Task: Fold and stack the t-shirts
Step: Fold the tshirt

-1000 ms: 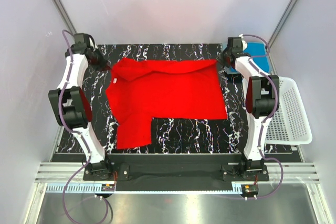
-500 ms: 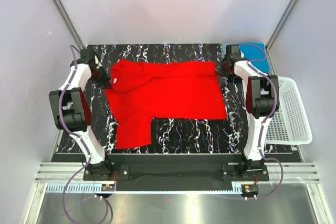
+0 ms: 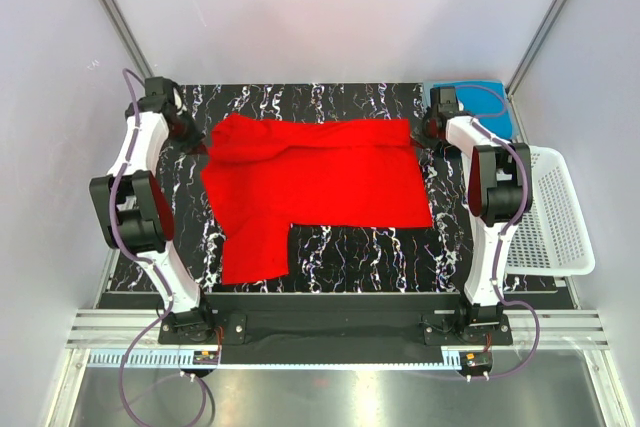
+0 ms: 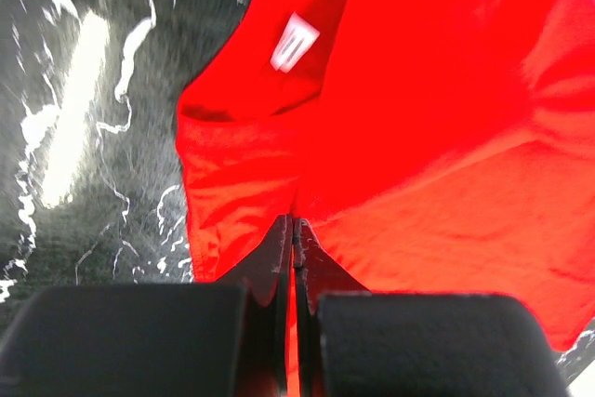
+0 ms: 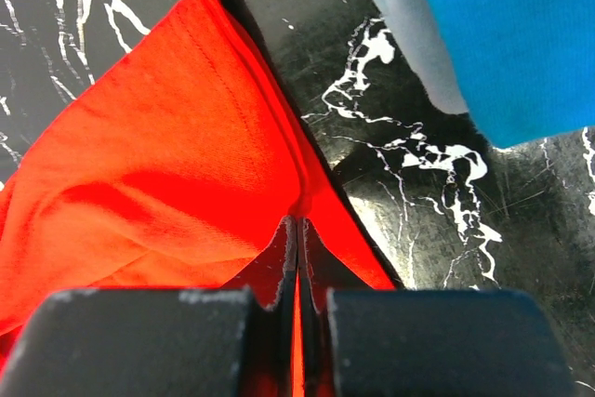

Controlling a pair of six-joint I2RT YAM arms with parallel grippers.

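The red shirt [image 3: 320, 182] lay spread over the middle of the table [image 3: 350, 252], with one part reaching toward seven o'clock. The left claw [image 4: 295, 230] was fully closed on a pinch of the cloth at the far corner, near ten o'clock, close to the collar and its white label [image 4: 294, 41]. The right claw [image 5: 296, 225] was closed in the same way on the far corner near two o'clock. I think both corners were held so that the far edge could be carried toward six o'clock and the shirt folded in half. The blue shirt [image 3: 485, 102] lay folded at two o'clock, with a grey-blue shirt [image 5: 404, 34] showing at its edge. The basket [image 3: 555, 217] stood at three o'clock.
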